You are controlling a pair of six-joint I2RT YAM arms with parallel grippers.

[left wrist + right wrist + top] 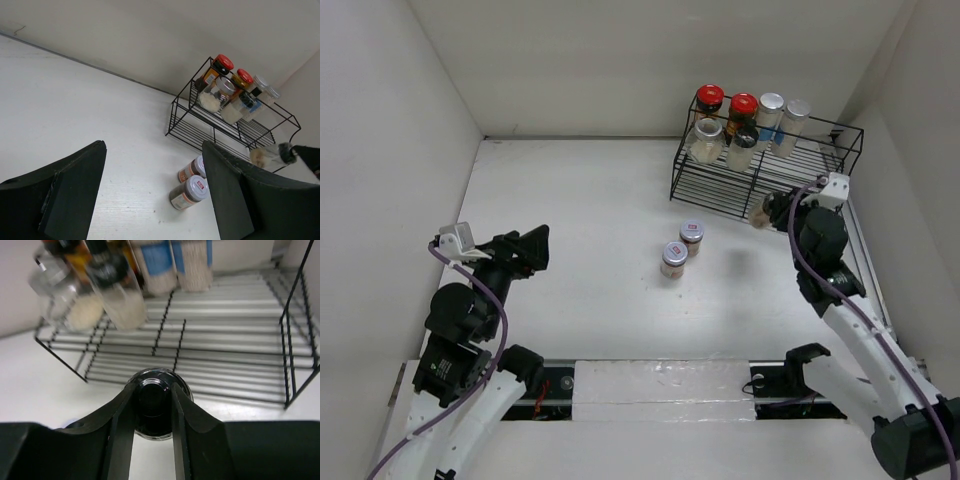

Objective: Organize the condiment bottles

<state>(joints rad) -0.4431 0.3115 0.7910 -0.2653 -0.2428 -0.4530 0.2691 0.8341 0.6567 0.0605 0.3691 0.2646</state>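
Note:
My right gripper point(770, 212) is shut on a pale black-lidded jar point(156, 402) and holds it just in front of the black wire rack point(820, 165); the jar also shows in the left wrist view point(267, 155). Several jars stand from the rack's left end to past its middle: two dark ones with red lids point(710, 97), and pale ones with silver or black lids point(772, 103). Two brown labelled-lid jars point(673, 258) point(691, 236) stand on the table point(570, 220) near the middle. My left gripper point(535, 248) is open and empty at the left, well apart from them.
White walls enclose the table on the left, back and right. The rack's right end point(240, 340) holds nothing. A white strip point(660, 385) runs along the near edge between the arm bases.

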